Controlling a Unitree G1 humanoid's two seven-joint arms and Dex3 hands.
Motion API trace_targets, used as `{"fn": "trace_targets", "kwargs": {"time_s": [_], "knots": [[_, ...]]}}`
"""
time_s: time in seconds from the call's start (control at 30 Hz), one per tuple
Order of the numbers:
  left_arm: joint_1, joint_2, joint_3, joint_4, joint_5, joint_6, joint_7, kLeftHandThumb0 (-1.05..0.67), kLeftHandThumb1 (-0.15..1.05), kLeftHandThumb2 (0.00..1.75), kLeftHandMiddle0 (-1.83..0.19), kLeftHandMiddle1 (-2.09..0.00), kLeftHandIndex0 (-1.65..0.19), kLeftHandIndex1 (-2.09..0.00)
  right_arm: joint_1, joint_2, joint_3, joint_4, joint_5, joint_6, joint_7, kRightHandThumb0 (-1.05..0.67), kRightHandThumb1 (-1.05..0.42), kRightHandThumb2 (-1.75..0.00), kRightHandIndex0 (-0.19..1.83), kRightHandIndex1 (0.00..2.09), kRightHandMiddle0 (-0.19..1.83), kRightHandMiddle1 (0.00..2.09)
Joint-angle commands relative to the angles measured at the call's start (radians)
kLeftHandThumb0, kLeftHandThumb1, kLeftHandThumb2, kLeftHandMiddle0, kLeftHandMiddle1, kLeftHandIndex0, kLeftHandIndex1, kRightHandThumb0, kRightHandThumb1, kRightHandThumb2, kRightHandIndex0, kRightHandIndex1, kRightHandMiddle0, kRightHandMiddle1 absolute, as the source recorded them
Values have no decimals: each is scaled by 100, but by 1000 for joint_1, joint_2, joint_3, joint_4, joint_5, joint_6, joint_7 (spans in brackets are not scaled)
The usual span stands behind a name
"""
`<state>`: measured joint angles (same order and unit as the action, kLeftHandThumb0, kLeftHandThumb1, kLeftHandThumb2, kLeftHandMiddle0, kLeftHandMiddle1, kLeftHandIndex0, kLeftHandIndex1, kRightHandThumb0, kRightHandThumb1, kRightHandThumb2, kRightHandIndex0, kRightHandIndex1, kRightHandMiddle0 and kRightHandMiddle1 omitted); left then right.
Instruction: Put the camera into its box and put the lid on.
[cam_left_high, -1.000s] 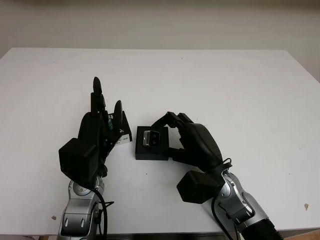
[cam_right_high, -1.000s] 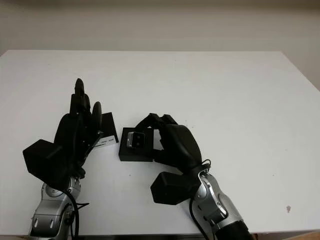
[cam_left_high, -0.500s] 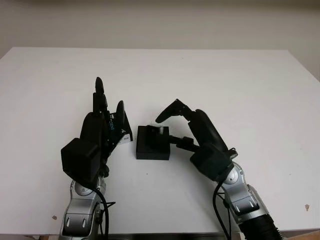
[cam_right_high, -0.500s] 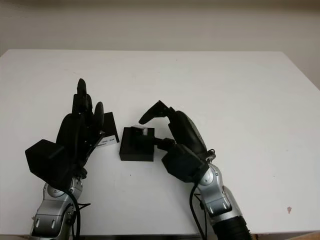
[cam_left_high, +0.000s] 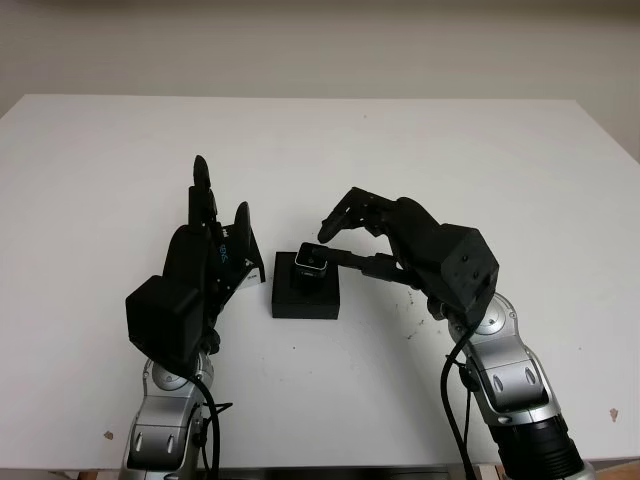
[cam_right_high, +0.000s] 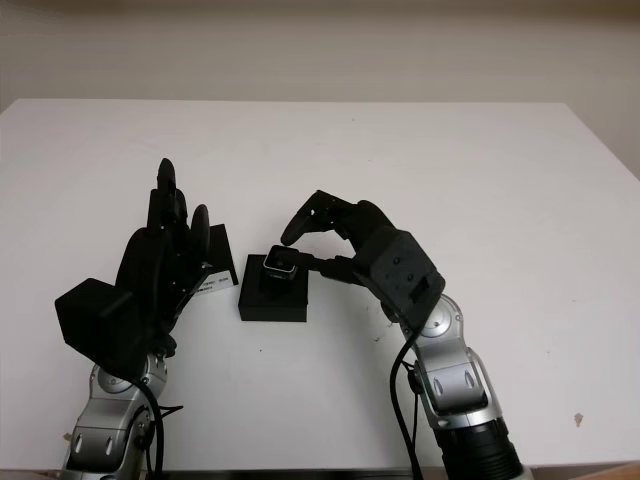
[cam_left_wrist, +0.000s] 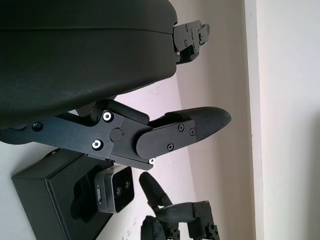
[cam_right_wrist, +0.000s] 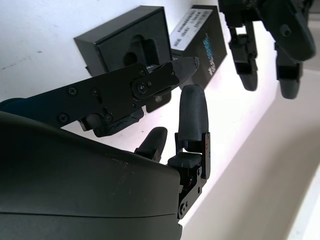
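The right hand (cam_left_high: 345, 228) hangs just above the box (cam_left_high: 305, 297), its fingers apart just above the small camera (cam_left_high: 310, 259), which sits at the box's far side, tilted, over the moulded recess. The left hand (cam_left_high: 205, 258) stands upright just left of the box, holding nothing, open, its palm toward the box. Between it and the box, the lid (cam_right_high: 218, 262) lies on the table, partly hidden by the fingers. The white table (cam_left_high: 420, 160) is bare beyond the box to its far edge and to its right edge.
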<state>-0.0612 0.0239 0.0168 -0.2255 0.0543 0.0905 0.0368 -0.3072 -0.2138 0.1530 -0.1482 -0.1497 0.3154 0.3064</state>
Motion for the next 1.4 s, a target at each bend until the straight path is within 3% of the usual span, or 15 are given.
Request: {"fn": "trace_targets", "kwargs": {"time_s": [0.0,0.1,0.2,0.27,0.33,0.43,0.87,1.37], "knots": [[-5,-3,-4,-4,-2,-7,0,-57,105,64,18,-5,19,-5,-4,-11,10,-14,-11,-8,-2,-44,-92,-5,14,98,42,165],[-3,-2,-4,-1,-4,-15,-1,-57,105,64,18,-5,19,-4,7,-12,18,-13,-22,-22,-8,-44,-93,-6,12,97,39,160],[-3,-1,-5,-2,2,-11,2,-57,105,64,18,-5,19,-4,22,-16,24,-8,-28,-64,-11,-47,-93,-5,8,83,27,142],[-2,0,-4,1,1,-17,0,-57,105,64,18,-5,19,-3,36,-33,35,8,-47,-144,-16,-55,-89,-5,4,51,11,89],[-1,-2,-5,1,5,-14,4,-57,105,64,18,-5,19,-3,57,-40,46,42,-75,-245,-47,-64,-87,-5,6,26,12,45],[2,-2,-3,4,5,-18,4,-57,105,64,18,-5,19,-3,87,-31,57,91,-112,-347,-103,-70,-87,-6,6,14,14,23],[13,8,8,-2,3,-13,-3,-59,105,62,17,-5,18,-4,108,22,81,222,-172,-443,-221,-81,-93,-6,3,8,9,13],[13,18,6,7,3,-23,-17,-57,105,63,17,-5,19,-4,73,129,46,297,-103,-278,-249,-62,-90,-5,15,12,30,25]]}}
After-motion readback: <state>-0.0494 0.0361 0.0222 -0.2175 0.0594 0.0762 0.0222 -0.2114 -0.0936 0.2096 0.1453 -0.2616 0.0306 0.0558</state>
